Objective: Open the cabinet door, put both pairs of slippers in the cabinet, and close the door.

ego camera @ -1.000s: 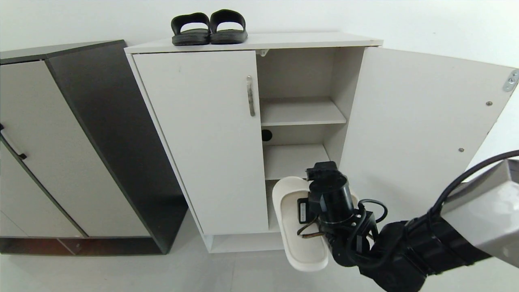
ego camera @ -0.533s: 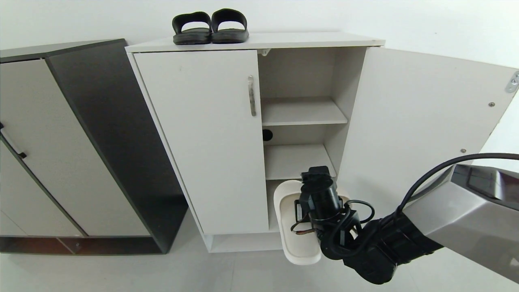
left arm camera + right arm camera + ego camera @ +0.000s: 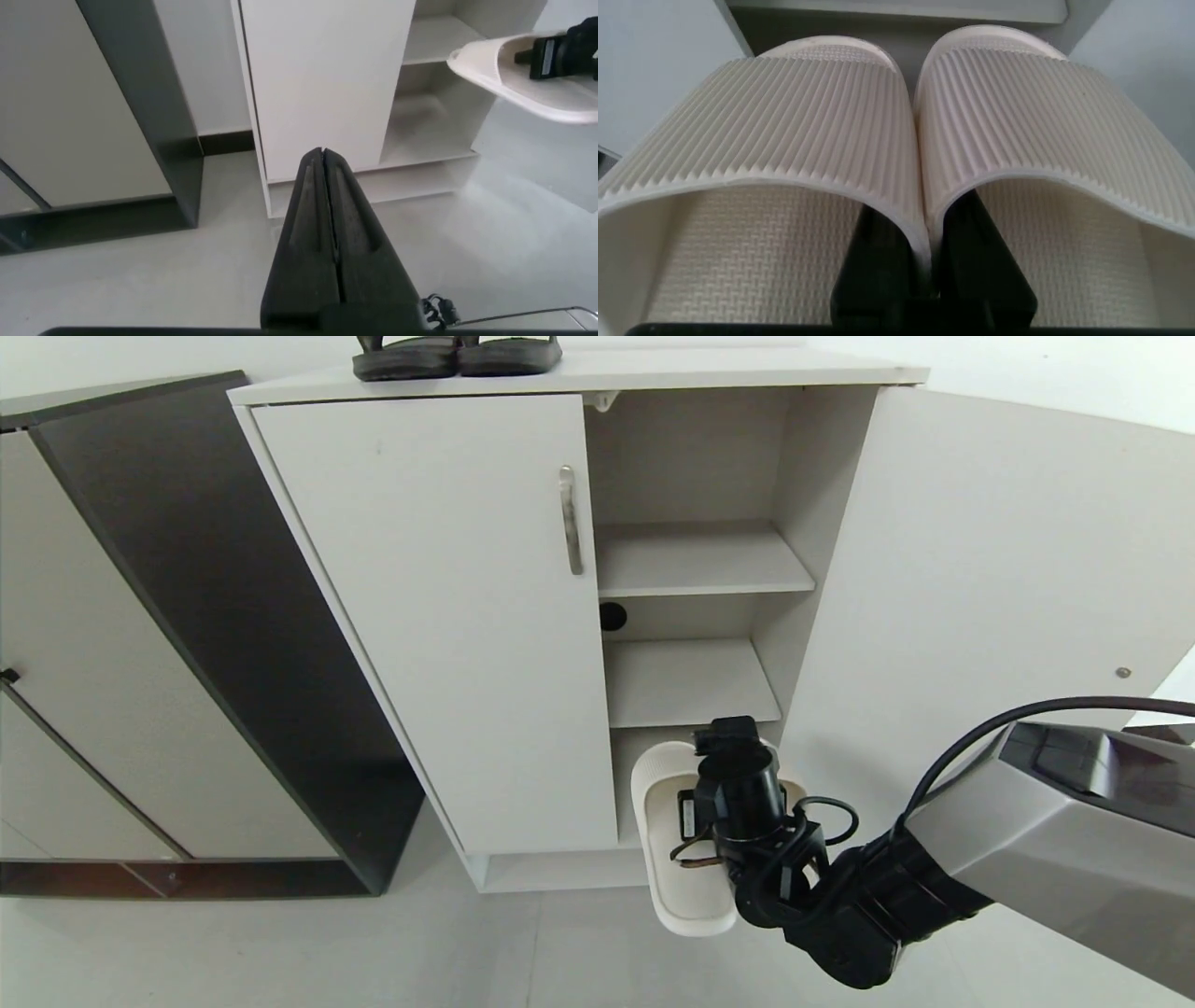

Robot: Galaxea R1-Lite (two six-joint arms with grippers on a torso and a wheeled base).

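Cream slippers point(image 3: 674, 882) are hanging at the front edge of the cabinet's point(image 3: 653, 375) bottom shelf, the right gripper point(image 3: 930, 275) clamping their inner sides together. Their heels are sticking out, so sideways drift risks clipping the shut door point(image 3: 448, 616) or working one loose. The left gripper point(image 3: 322, 191) is idling closed and empty.

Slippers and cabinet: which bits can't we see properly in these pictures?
Black slippers on the white cabinet: the head view's top edge cuts off their tops.
Cream ribbed slippers: in the head view the black right arm covers most of the pair.
Cabinet's left half: its closed door hides the inside, in head and left wrist views.
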